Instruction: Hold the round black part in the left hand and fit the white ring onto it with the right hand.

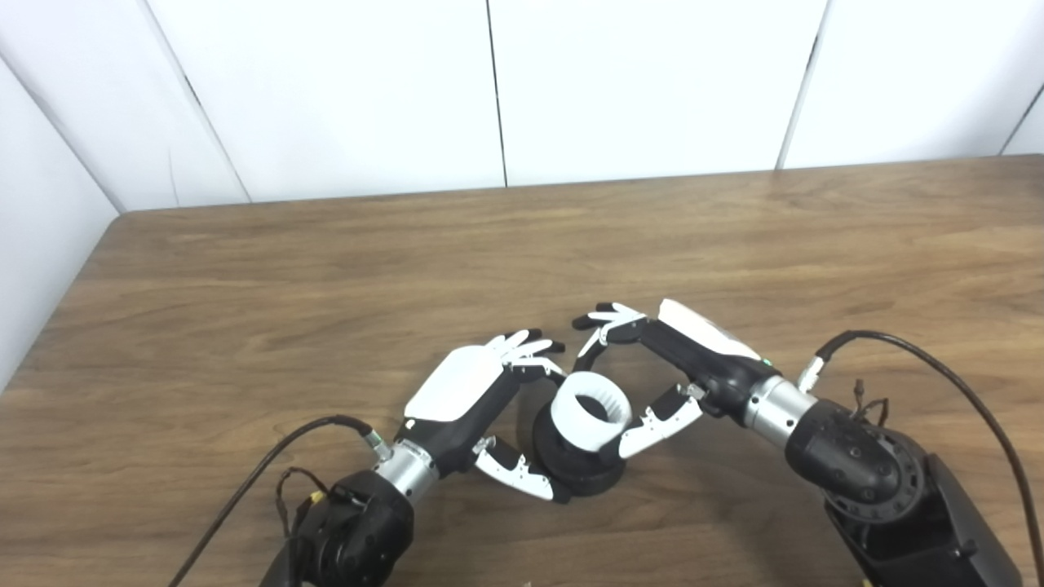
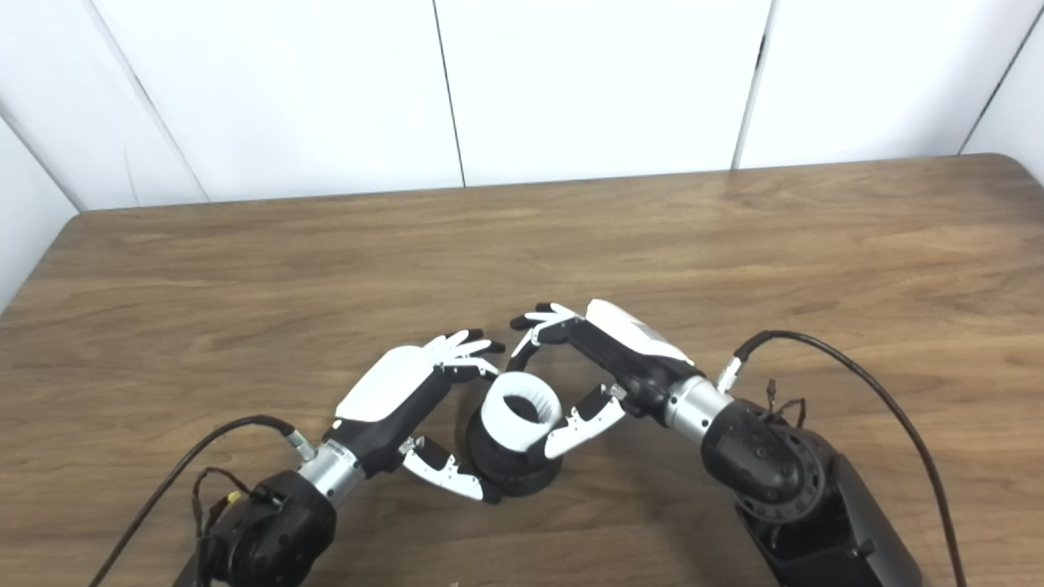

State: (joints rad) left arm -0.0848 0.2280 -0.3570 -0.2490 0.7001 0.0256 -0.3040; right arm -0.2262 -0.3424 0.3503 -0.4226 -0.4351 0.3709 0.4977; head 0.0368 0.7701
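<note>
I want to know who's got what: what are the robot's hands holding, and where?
The left hand grips the round black part by its sides. The right hand pinches the white ring's rim.

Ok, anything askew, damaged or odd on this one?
The white ring's tilt stands out. The white ring sits on top of the black part, which rests on the table between the left hand and right hand. No spill or damage shows.

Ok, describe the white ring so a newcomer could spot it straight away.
Start at the wooden table and look to its near edge, where the left hand and right hand meet. Between them stands the round black part, and the white ring sits on top of it. It is the only white hollow band there, with a ribbed inner wall.
</note>
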